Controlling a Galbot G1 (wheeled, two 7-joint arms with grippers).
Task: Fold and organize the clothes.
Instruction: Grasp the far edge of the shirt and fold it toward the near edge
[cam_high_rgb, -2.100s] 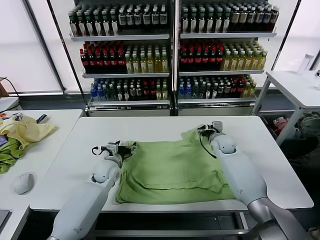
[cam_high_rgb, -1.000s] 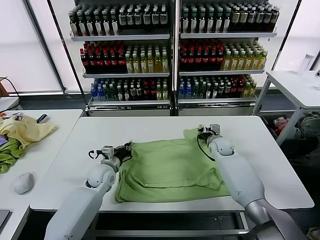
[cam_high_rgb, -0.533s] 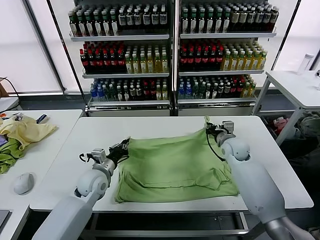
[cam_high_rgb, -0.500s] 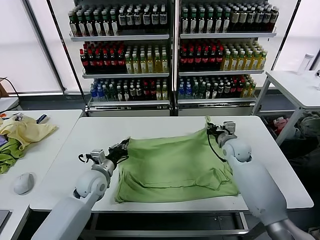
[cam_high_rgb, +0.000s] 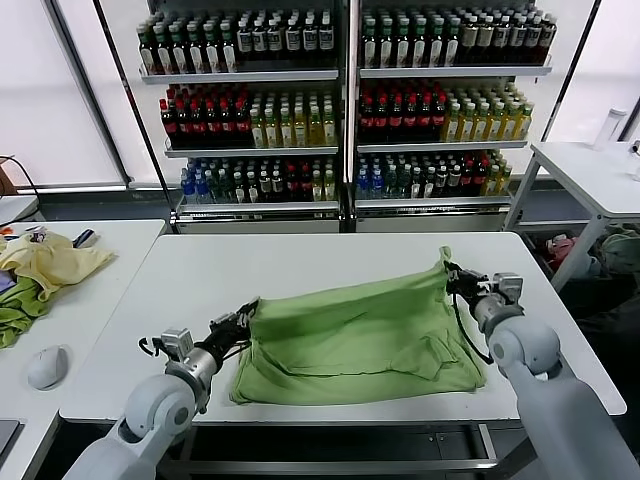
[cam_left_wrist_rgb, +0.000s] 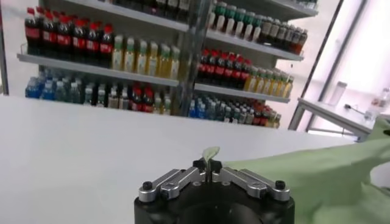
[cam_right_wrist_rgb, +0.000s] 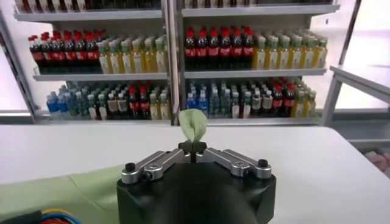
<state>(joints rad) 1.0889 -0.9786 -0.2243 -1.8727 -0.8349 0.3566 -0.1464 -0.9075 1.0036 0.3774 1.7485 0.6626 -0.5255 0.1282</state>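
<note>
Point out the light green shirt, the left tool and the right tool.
light green shirt (cam_high_rgb: 360, 335): head view, middle of the spread fabric.
left tool (cam_high_rgb: 243, 318): head view, tips shut on the shirt's left corner.
right tool (cam_high_rgb: 455, 277): head view, tips shut on the shirt's raised right corner.

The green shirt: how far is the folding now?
Done: the shirt lies partly doubled on the white table. In hand: the left gripper and the right gripper each pinch a far corner, jaws shut, stretching it. Left: finishing the folds and tidying.
</note>
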